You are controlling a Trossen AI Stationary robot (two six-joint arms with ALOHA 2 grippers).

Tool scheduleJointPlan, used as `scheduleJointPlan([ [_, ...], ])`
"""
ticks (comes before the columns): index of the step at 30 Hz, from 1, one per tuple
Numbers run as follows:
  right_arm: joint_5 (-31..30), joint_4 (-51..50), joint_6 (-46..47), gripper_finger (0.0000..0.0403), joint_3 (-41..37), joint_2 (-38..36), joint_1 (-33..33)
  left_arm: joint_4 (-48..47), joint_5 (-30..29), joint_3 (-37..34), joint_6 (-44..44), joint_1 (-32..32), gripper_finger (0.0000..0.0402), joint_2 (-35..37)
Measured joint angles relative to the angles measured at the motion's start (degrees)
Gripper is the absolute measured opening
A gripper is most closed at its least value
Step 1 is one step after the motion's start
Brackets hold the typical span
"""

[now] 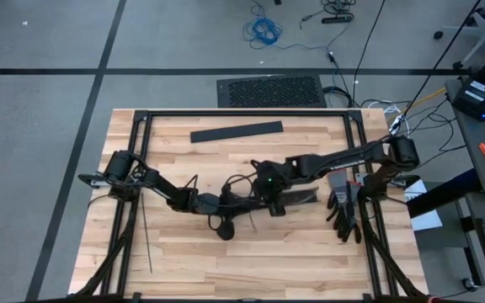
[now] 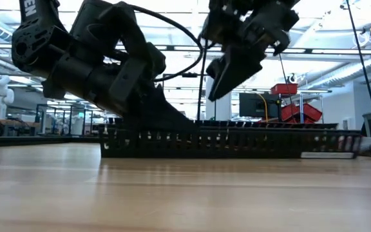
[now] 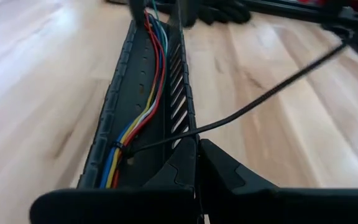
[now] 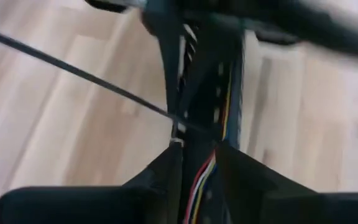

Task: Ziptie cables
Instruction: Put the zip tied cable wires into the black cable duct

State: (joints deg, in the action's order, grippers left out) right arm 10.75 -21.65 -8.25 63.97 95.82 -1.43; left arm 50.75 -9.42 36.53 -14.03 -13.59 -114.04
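**Cables lie in the duct, ziptie looped on, both claws at the tie**

The cables (image 3: 143,118), a thin bundle of red, yellow, blue, white and grey wires, run along the inside of the long black slotted plastic duct (image 3: 114,106) that lies in the middle of the wooden surface (image 1: 226,252). The duct keeps them straight and gathered, which I judge is why the tying is being done there rather than on the bare wood.

A thin dark plastic ziptie (image 3: 260,102) already circles the bundle near my left claw (image 3: 197,155); its long free tail slants up and away across the surface. The left claw is closed, fingertips together right at the duct wall beside the loop. It looks set there to steady the tie's head or the duct, though I cannot make out exactly what is pinched.

My right claw (image 4: 197,158) comes in from the other end of the duct, its two fingers a little apart and straddling the wires, with the tie's tail (image 4: 73,71) crossing just ahead of them. I cannot tell whether it has the tail.

In the high view, one thin dark strip lies apart near the left edge of the surface, a flat wide black bar (image 1: 236,131) rests toward the far side, and a dark glove (image 1: 345,210) sits at the right.

The loop looks loose, so I judge cinching remains.
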Motion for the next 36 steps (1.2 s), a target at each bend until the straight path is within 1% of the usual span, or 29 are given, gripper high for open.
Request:
scheduleJointPlan([
  [5,0.15,0.68,-4.37,0.0079,0.0,-0.54,-1.48,0.34,4.06,-0.13,-0.5,1.15,0.0013,1.25],
  [8,0.06,0.89,-5.74,0.0067,0.0,0.91,-1.93,0.06,4.57,-0.15,-1.16,1.95,0.0013,2.27],
  [10,-0.07,1.85,-5.92,0.0058,0.0,2.18,-2.48,0.15,4.66,-0.15,-3.4,2.61,0.0013,2.34],
  [15,-0.63,5.21,-6.49,0.0042,-0.02,5.33,-4.38,-0.42,4.26,-0.11,-7.58,3.92,0.0009,2.38],
  [19,-5.19,6.5,-7.48,0.0038,-0.02,6.26,-5.18,-0.87,4.2,-0.07,-9.87,4.12,0.0006,2.4],
  [21,-6.33,6.6,-7.68,0.0038,-0.02,6.26,-5.18,-2.14,3.72,0.03,-11.96,4.16,0.0005,2.43],
  [26,-6.32,6.71,-8.12,0.0038,-0.02,6.28,-5.15,-5.49,2.18,0.11,-15.56,4.47,0.0004,2.64],
  [36,-6.26,6.91,-8.99,0.0038,-0.02,6.28,-5.0,-4.92,1.16,0.28,-22.09,5.6,0.0004,0.89],
])
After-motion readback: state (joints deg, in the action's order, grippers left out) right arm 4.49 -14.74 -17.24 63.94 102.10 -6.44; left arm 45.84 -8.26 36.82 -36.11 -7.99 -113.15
